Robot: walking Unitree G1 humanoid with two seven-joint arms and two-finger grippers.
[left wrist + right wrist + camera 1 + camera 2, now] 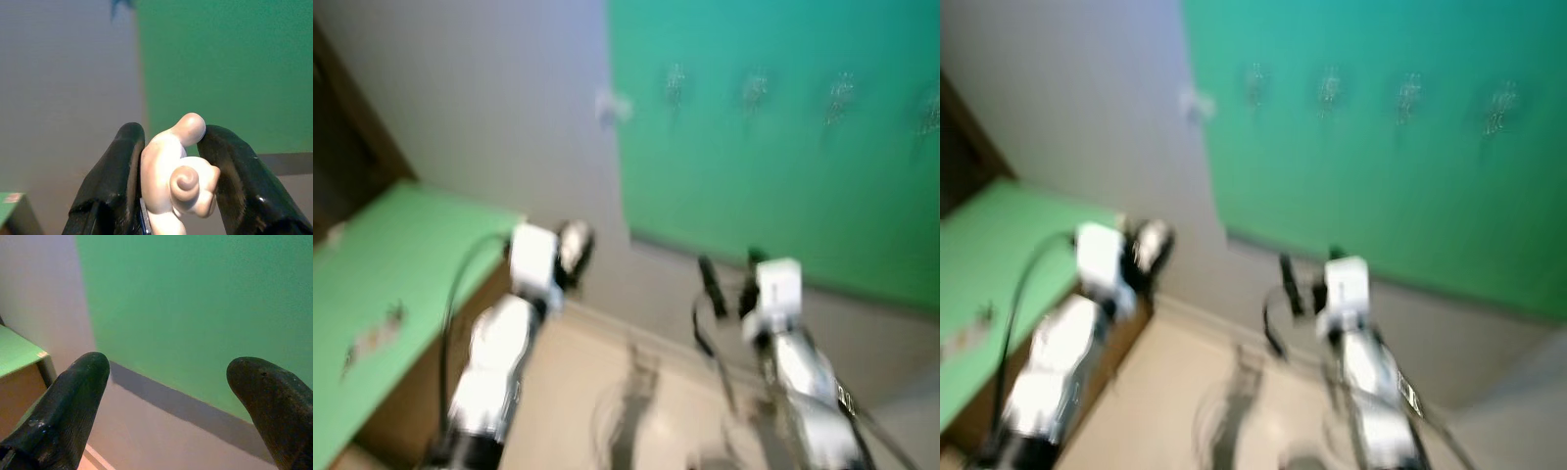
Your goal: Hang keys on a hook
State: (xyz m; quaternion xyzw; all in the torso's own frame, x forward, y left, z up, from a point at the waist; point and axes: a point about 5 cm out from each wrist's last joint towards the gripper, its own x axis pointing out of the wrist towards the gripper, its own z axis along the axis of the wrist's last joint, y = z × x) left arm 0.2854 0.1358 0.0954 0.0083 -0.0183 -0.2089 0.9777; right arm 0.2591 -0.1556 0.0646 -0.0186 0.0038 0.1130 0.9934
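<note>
Panel (783,157), green and broad, covers the wall ahead, a row of small hooks (754,90) blurred along its upper part — that looks like the target. Down to the robot's left sits a green-topped counter (401,264) with some small thing lying on it, too blurred to name. Right pincer (166,382) is raised toward the panel, fingers spread wide, nothing between them, probably kept free. Left pincer (168,171) is clamped on a pale figure-shaped charm (178,176), presumably the fob of the keys; the keys themselves can't be made out. No containers here.
</note>
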